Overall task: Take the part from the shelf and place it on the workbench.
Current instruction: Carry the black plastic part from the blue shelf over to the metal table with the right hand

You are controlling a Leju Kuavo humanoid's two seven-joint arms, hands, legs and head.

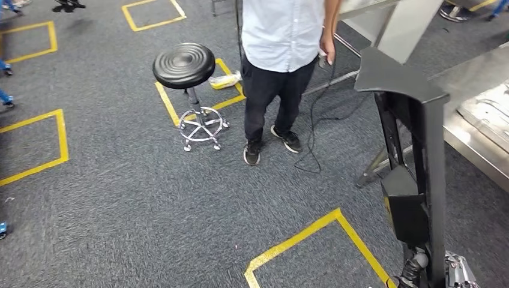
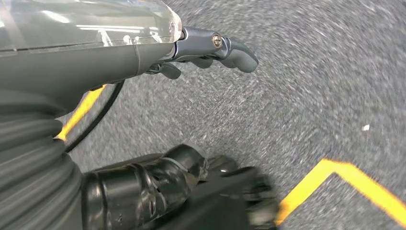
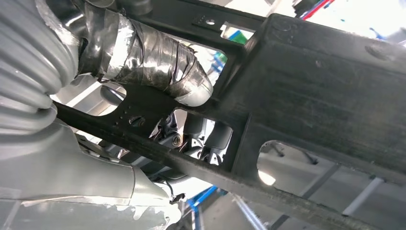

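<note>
Part (image 1: 414, 120): the black plastic frame stands upright at 3 to 4 o'clock in your head view, held up off the carpet, with its top end flaring into a flat cap. In the right wrist view the part (image 3: 325, 86) is a dark panel with cut-out windows.

Left to right in the head view:
- Taped yellow square (image 1: 60, 138) on the grey carpet (image 1: 132, 204) at 9 o'clock.
- Black round stool (image 1: 183, 65) at 11 o'clock, on a chrome wheeled base that sits on a yellow line.
- Small pale yellowish item (image 1: 225, 80) on the floor just beside the stool; too blurred to name.
- Person (image 1: 281, 36) at 12 o'clock, in a light shirt, dark trousers and dark shoes. One hand hangs at their side holding something small that you can't make out.
- Black cable (image 1: 312, 138) trails over the carpet near the person's feet.
- Another yellow outline (image 1: 312, 231) at 6 o'clock.
- Metal bench (image 1: 474, 150) at 3 o'clock, beyond the part and apart from it.

Left hand (image 2: 158, 57): it hangs over the carpet with nothing in it. The fingers (image 2: 234, 48) reach out straight, well apart from the dark taped thumb.

Right hand (image 3: 143, 72): it is clamped on the part. The taped thumb lies over one bar of the frame and the fingers (image 3: 201, 139) show through a window on the other side.
</note>
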